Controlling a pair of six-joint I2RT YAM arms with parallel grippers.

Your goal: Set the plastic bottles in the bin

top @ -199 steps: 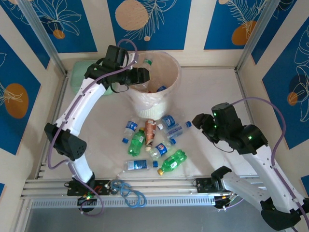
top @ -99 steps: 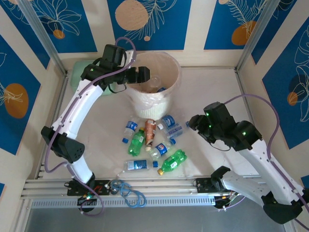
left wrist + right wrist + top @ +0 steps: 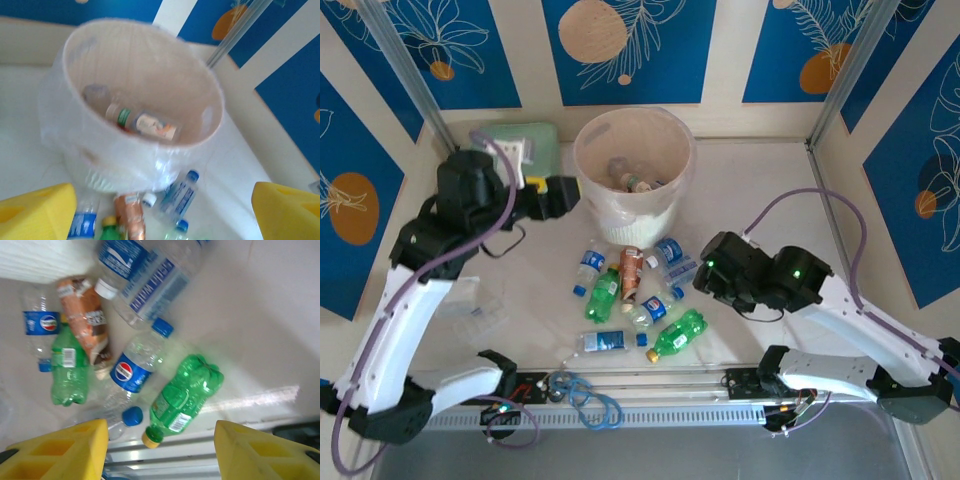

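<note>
The bin [image 3: 645, 212], a round translucent white bucket, stands at the back middle with a few plastic bottles [image 3: 630, 180] lying inside, also seen from the left wrist [image 3: 145, 122]. My left gripper [image 3: 563, 195] hangs open and empty just left of the bin's rim [image 3: 150, 145]. Several plastic bottles lie on the table in front of the bin: a brown-labelled one [image 3: 631, 272], two green ones [image 3: 604, 295], clear ones with blue labels [image 3: 605, 341]. My right gripper [image 3: 705, 283] is open above a green bottle with a yellow cap [image 3: 185, 390], nothing between its fingers [image 3: 65, 452].
A mint-green case [image 3: 520, 145] sits behind the left arm. Clear plastic packaging [image 3: 470, 305] lies at the left. A blue cable [image 3: 588, 395] coils on the metal rail [image 3: 660, 385] along the near edge, close to the green bottle's cap [image 3: 150, 437].
My left gripper opened over the bin and drew back to its left. My right gripper moved left and down toward the bottles on the table.
</note>
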